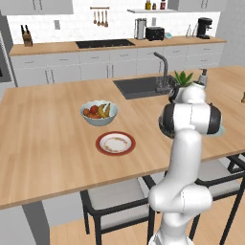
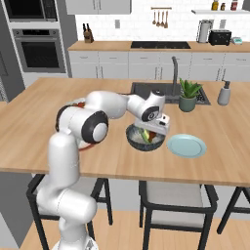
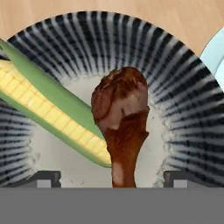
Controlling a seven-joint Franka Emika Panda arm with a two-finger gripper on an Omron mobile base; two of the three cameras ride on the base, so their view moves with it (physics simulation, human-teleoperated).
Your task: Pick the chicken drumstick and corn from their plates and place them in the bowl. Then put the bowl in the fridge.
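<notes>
Chicken drumstick [image 3: 122, 118] inside the bowl [image 3: 183, 87], meaty end up in the hand view, thin bone end down between the two dark fingertips [image 3: 46, 178]. Corn [image 3: 52, 113] beside it in the same bowl, lying slantwise, tip touching or just under the drumstick's shaft. Both on the pale speckled inside, ribbed dark wall all round.

Gripper [image 3: 111, 180] low over the bowl, fingers spread wide, each tip well off the bone, pinching nothing. In the right base view, gripper [image 2: 155, 131] right above the bowl [image 2: 134, 141], with a glimpse of yellow-green corn [image 2: 145, 135] under it.

Bowl on the wooden island counter [image 2: 44, 127], just left of the light blue plate [image 2: 186, 145], rims near or touching; cannot tell which. Red-rimmed plate [image 1: 115, 143] bare of food, near the counter's front, just in front of the fruit bowl [image 1: 99, 113]. From the left base view, bowl [image 1: 163, 128] mostly hidden behind the arm.

Sink [image 2: 146, 90] and faucet [image 2: 174, 73] behind the bowl, small potted plant [image 2: 188, 95] beside them. Wall oven [image 2: 38, 49] at far left of the right base view.
</notes>
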